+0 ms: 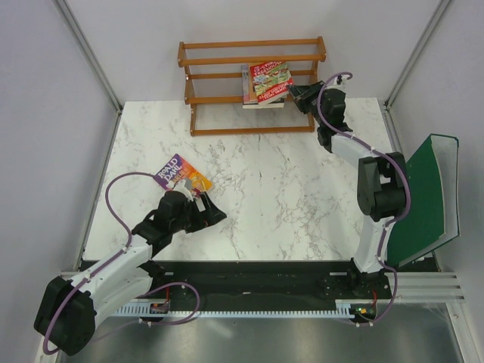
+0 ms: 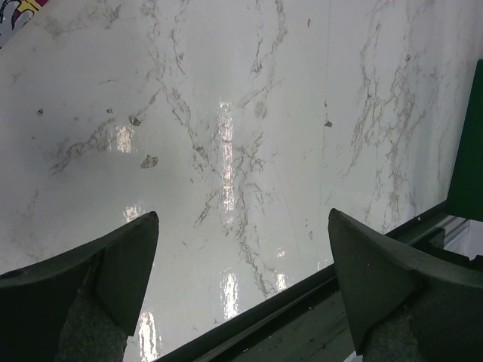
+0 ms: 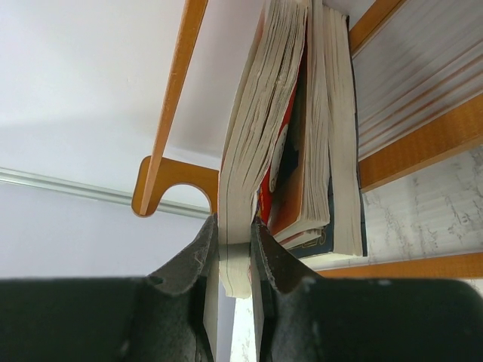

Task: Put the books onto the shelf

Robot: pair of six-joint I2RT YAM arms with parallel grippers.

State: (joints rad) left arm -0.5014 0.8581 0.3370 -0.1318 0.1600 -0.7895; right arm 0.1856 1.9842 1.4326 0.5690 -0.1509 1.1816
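Right fingers (image 3: 202, 253) pinch the page edge of the red cartoon-covered paperback (image 1: 271, 78), held tilted at approx. the middle tier, right half, of the small brown wooden three-tier shelf (image 1: 227, 44). Shelf stands at far edge of the white marble counter (image 1: 287, 189). In right wrist view the held book is pressed vs. a few other thin paperbacks (image 3: 332, 151) sitting on the shelf rail, incl. an orange-red cover & a dark blue one; titles not readable. Left fingers (image 2: 113, 264) are spread wide w/ nothing btwn them, low over bare counter at front-left. Purple/orange "Roald Dahl" paperback (image 1: 181, 175) lies flat on counter just beside the left fingers, well apart from shelf. Large green binder (image 1: 423, 193) leans at right side of counter, next to right arm.
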